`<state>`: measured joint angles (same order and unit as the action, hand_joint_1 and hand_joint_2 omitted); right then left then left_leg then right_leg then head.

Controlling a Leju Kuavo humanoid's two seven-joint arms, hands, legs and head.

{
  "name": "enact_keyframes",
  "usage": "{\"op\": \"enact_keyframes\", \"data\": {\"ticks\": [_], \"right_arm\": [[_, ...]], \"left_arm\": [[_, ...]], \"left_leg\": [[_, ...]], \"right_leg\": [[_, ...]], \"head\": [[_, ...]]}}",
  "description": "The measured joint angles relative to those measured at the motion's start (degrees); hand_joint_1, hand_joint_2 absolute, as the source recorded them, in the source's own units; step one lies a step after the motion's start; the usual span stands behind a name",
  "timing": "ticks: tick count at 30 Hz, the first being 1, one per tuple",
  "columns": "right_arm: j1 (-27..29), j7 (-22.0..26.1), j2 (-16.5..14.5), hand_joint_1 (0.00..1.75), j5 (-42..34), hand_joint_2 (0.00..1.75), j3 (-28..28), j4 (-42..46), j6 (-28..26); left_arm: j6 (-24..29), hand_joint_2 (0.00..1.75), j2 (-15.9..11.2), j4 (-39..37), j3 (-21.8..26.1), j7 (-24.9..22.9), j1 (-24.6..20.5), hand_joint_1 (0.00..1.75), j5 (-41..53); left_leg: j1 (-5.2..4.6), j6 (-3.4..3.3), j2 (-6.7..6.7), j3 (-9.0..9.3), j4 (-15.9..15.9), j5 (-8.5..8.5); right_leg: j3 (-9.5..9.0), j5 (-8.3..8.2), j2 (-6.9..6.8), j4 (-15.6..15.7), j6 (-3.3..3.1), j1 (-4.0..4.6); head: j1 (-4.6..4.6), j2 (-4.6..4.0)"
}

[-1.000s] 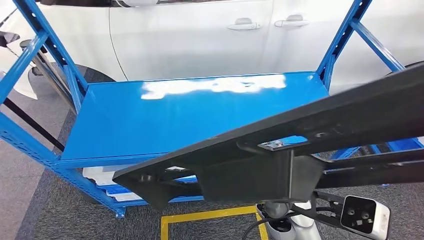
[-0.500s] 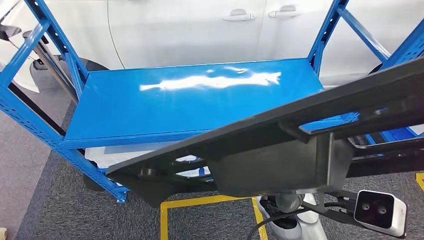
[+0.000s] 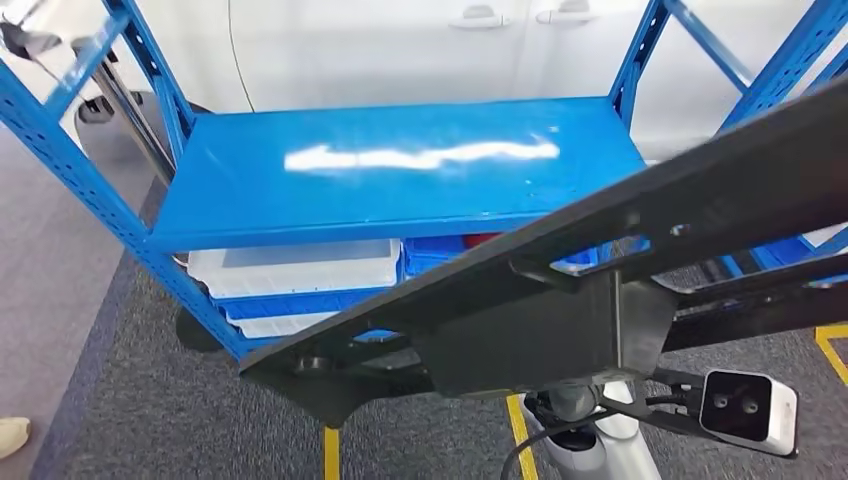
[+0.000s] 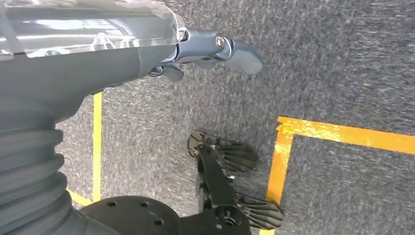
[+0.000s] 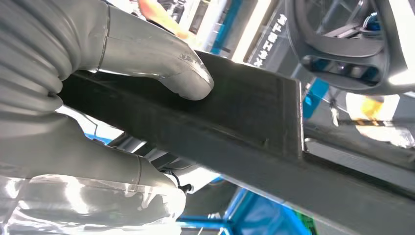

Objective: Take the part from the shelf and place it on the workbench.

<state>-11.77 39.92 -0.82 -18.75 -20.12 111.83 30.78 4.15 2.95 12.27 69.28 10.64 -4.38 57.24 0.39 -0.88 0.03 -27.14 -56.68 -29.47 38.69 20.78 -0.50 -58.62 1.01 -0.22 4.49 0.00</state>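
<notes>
The part (image 3: 560, 290) is a long black plastic panel with ribs and holes. It slants across the head view from lower left to upper right, in front of the blue shelf (image 3: 390, 170), and it is off the shelf. In the right wrist view my right hand (image 5: 122, 98) grips the part (image 5: 235, 122), with the thumb (image 5: 166, 63) pressed on its flat face and the fingers under it. My left hand (image 4: 205, 49) hangs over the grey carpet with its thumb stretched out and nothing in it.
The shelf's top board is bare, with white and blue bins (image 3: 295, 268) on the tier below. A white car (image 3: 400, 50) stands behind the shelf. Yellow tape lines (image 4: 337, 134) mark the carpet. A person's shoe (image 3: 12, 435) sits at the left edge.
The whole head view has shifted: the shelf now looks farther off and the bins on its lower tier have come into sight. The part stays in my right hand.
</notes>
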Motion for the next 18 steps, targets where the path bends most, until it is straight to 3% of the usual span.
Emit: {"op": "enact_keyframes", "data": {"ticks": [2, 4, 5, 6, 7, 8, 9, 11, 12, 14, 15, 16, 18], "right_arm": [[0.66, 0.02, 0.02, 1.75, -0.16, 1.75, 0.02, 0.20, -0.44], [1.56, 0.02, 0.03, 1.75, -0.25, 1.75, 0.21, 0.47, -0.80], [2.05, 0.02, 0.04, 1.75, -0.26, 1.75, 0.39, 0.56, -0.91], [2.50, 0.02, 0.05, 1.75, -0.26, 1.75, 0.60, 0.61, -0.94], [2.87, 0.02, 0.07, 1.75, -0.22, 1.75, 0.80, 0.66, -0.94], [3.16, 0.02, 0.08, 1.75, -0.03, 1.75, 1.02, 0.80, -0.92], [3.39, 0.02, 0.08, 1.75, 0.27, 1.75, 1.22, 1.04, -0.91], [3.78, 0.01, 0.03, 1.75, 1.13, 1.75, 1.60, 1.69, -0.90], [3.99, 0.02, 0.00, 1.75, 1.53, 1.75, 1.79, 2.01, -0.89], [4.55, 0.02, -0.05, 1.75, 2.27, 1.75, 2.16, 2.37, -0.86], [4.78, 0.02, -0.08, 1.75, 2.58, 1.75, 2.27, 2.45, -0.84], [4.94, 0.01, -0.13, 1.75, 2.80, 1.75, 2.32, 2.48, -0.83], [5.05, -0.01, -0.22, 1.75, 2.99, 1.75, 2.35, 2.50, -0.79]], "left_arm": [[-0.51, 1.75, 0.09, -0.01, -0.02, 0.09, -0.03, 0.00, 0.41], [-0.96, 1.75, 0.09, -0.01, -0.08, 0.32, -0.04, 0.00, 0.78], [-1.13, 1.75, 0.09, -0.01, -0.13, 0.47, -0.04, 0.00, 0.98], [-1.27, 1.75, 0.09, -0.01, -0.17, 0.61, -0.03, 0.00, 1.14], [-1.37, 1.75, 0.09, -0.01, -0.21, 0.74, -0.02, 0.00, 1.26], [-1.51, 1.75, 0.09, -0.01, -0.25, 0.87, -0.03, 0.00, 1.38], [-1.66, 1.75, 0.12, -0.01, -0.31, 0.99, -0.06, 0.00, 1.48], [-1.89, 1.75, 0.21, -0.01, -0.44, 1.19, -0.12, 0.00, 1.71], [-1.93, 1.75, 0.25, -0.01, -0.49, 1.24, -0.15, 0.00, 1.81], [-1.95, 1.75, 0.25, -0.01, -0.52, 1.29, -0.18, 0.00, 1.89], [-1.96, 1.75, 0.22, -0.01, -0.52, 1.31, -0.18, 0.00, 1.91], [-1.97, 1.75, 0.20, -0.01, -0.52, 1.33, -0.16, 0.00, 1.92], [-2.05, 1.75, 0.17, -0.01, -0.54, 1.40, -0.17, 0.00, 1.97]], "left_leg": [[0.14, -0.73, 0.32, -1.45, 0.10, 1.41], [0.04, -1.03, 0.41, -3.26, 0.03, 2.87], [-0.02, -1.02, 0.42, -4.23, -0.03, 3.63], [-0.09, -0.96, 0.43, -5.24, -0.13, 4.36], [-0.17, -0.88, 0.44, -6.25, -0.27, 5.03], [-0.24, -0.78, 0.45, -7.16, -0.43, 5.64], [-0.32, -0.63, 0.44, -7.91, -0.61, 6.18], [-0.43, -0.18, 0.38, -8.71, -0.82, 7.13], [-0.38, 0.15, 0.37, -8.84, -0.79, 7.61], [-0.24, 0.85, 0.39, -9.05, -0.59, 8.45], [-0.18, 1.16, 0.35, -9.42, -0.96, 7.92], [-0.16, 1.43, 0.30, -9.98, -2.09, 6.39], [0.02, 1.89, 0.21, -11.89, -7.84, 0.71]], "right_leg": [[1.57, 4.98, 0.22, -4.20, 0.49, -0.20], [3.44, 10.55, 0.25, -11.80, 0.81, -0.29], [3.81, 11.55, 0.25, -15.00, 0.89, -0.32], [3.35, 11.08, 0.25, -16.66, 0.89, -0.33], [1.91, 9.60, 0.25, -16.30, 0.77, -0.34], [-0.63, 7.97, 0.26, -13.80, 0.52, -0.30], [-4.10, 7.34, 0.27, -9.57, 0.11, -0.18], [-10.14, 8.43, 0.25, -1.04, -0.64, 0.16], [-11.63, 9.19, 0.25, 1.41, -0.94, 0.38], [-11.54, 8.61, 0.18, 2.44, -1.52, 0.46], [-11.07, 7.95, 0.10, 2.63, -1.95, 0.37], [-10.45, 7.20, 0.00, 2.78, -2.40, 0.20], [-8.75, 5.77, -0.08, 2.89, -2.91, 0.07]], "head": [[0.00, 0.00], [0.00, 0.00], [0.00, 0.00], [0.00, 0.00], [0.00, 0.00], [0.01, 0.00], [0.00, 0.00], [0.00, 0.00], [-0.01, 0.00], [0.00, 0.00], [0.00, 0.00], [0.01, 0.00], [0.02, 0.00]]}}
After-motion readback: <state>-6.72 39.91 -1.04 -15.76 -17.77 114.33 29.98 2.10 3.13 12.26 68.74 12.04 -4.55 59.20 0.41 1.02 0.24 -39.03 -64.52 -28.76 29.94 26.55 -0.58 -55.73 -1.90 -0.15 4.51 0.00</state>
